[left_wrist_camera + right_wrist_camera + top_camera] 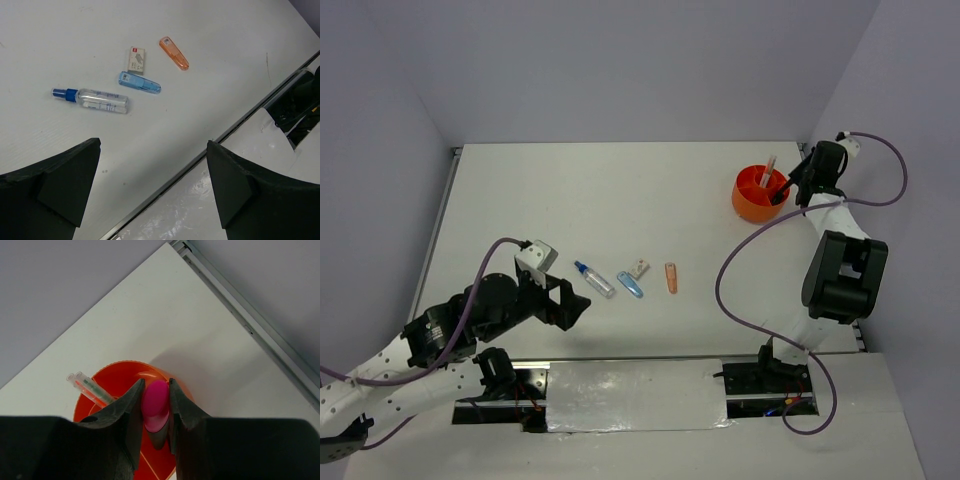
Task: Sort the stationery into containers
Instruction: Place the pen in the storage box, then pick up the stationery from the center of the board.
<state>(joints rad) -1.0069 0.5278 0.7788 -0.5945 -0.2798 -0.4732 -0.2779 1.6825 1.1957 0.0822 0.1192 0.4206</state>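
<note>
The orange tub (pixel 758 192) stands at the table's far right, with two thin clear pens (pixel 87 389) leaning in it. Directly over the tub (pixel 117 374), my right gripper (pixel 156 382) is shut on a black highlighter with a pink cap (pixel 155 402), cap pointing up. Near the table's front lie a blue-capped clear tube (pixel 95 100), a blue clip (pixel 140 83), a small whitish block (pixel 136 60) and a peach piece (pixel 174 52). My left gripper (pixel 153 145) hovers open and empty just near-left of the tube (pixel 593 279).
A shiny taped strip (pixel 635 395) covers the near edge between the arm bases, with a dark groove (pixel 200 157) along it. A metal rail (pixel 250 325) borders the table close to the right of the tub. Purple-grey walls enclose the back and sides.
</note>
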